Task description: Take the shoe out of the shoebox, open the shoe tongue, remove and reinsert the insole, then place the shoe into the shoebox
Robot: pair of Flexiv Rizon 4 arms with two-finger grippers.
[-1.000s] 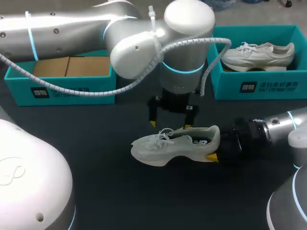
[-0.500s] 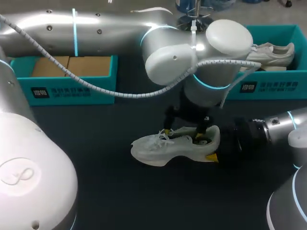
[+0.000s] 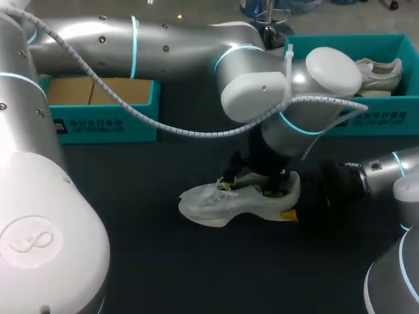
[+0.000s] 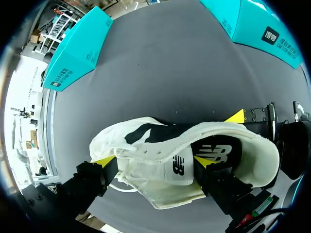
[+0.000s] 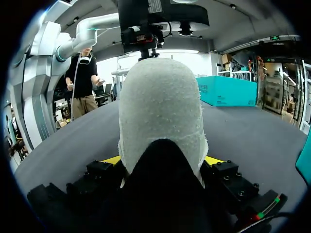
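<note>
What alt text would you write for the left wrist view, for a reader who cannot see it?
A white shoe sits on the dark table with the left gripper straddling its laced upper. The right gripper holds its heel; one teal shoebox and a second shoebox stand beyond the shoe.

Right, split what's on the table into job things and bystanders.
Job: white shoe, left gripper, right gripper, left teal box (probably its shoebox).
Bystanders: right teal box, second shoe inside it.
</note>
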